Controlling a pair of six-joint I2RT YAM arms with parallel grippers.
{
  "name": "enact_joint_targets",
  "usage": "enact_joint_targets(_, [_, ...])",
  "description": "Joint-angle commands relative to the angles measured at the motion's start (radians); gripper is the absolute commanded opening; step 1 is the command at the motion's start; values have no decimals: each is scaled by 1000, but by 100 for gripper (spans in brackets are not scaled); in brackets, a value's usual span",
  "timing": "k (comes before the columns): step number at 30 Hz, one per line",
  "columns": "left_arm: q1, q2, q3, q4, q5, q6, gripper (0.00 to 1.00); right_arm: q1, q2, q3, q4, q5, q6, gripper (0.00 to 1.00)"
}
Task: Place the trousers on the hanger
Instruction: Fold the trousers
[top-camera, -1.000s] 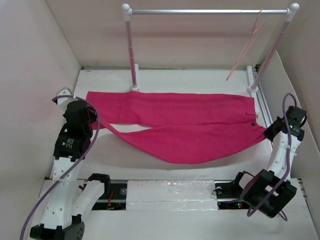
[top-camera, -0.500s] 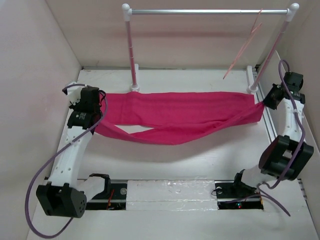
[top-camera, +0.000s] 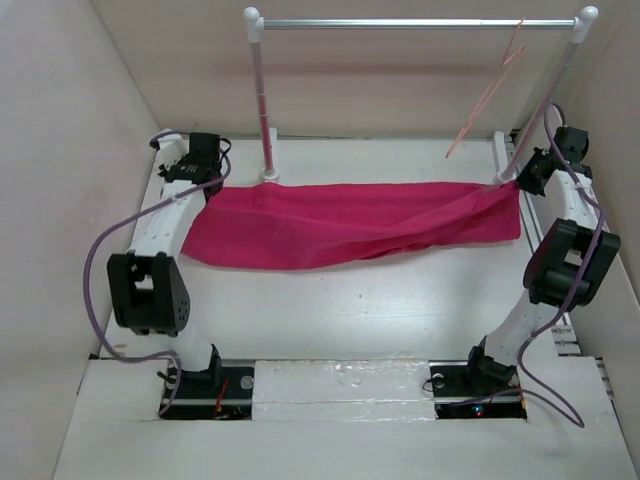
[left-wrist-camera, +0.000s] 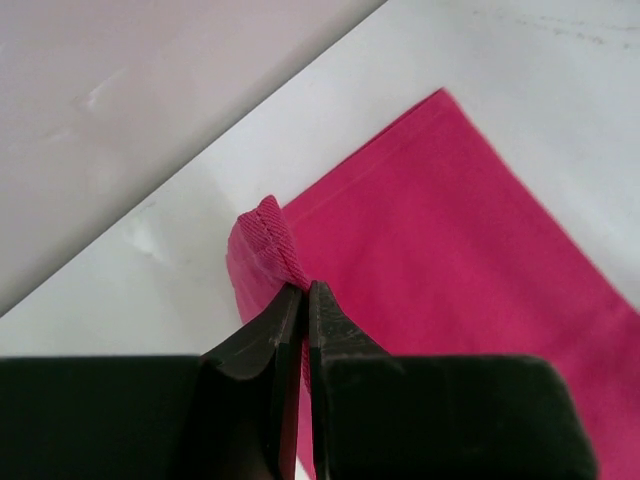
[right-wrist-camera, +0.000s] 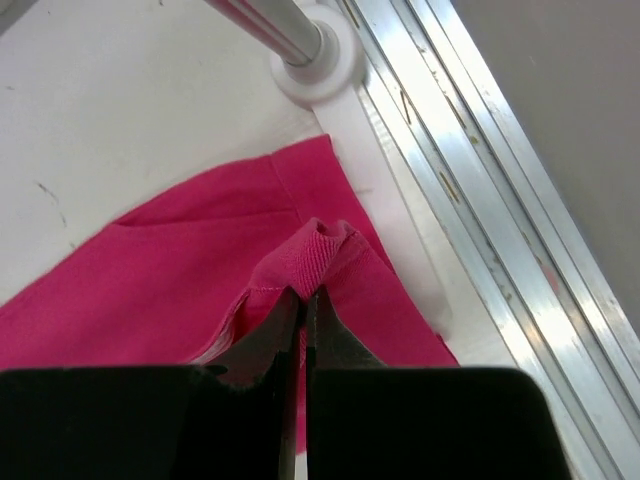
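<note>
Trousers (top-camera: 350, 225) lie stretched lengthwise, left gripper (left-wrist-camera: 304, 292) clamped on one end and right gripper (right-wrist-camera: 304, 296) on the other, probably to keep them straight for draping. The hanger (top-camera: 488, 98) hangs up beyond the right gripper.

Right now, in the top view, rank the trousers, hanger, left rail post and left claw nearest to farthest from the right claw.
1. trousers: pinched in the right claw.
2. hanger: hanging at back right.
3. left rail post: back left.
4. left claw: far left.
</note>
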Motion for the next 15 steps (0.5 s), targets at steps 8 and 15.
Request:
enact_joint_targets(8, [70,432,531,-117,25,39,15,73,166,221,193,25,96,45])
enact_joint_targets(15, [97,446,620,-249,113,55,61,53,57,152,168,-96,39,74])
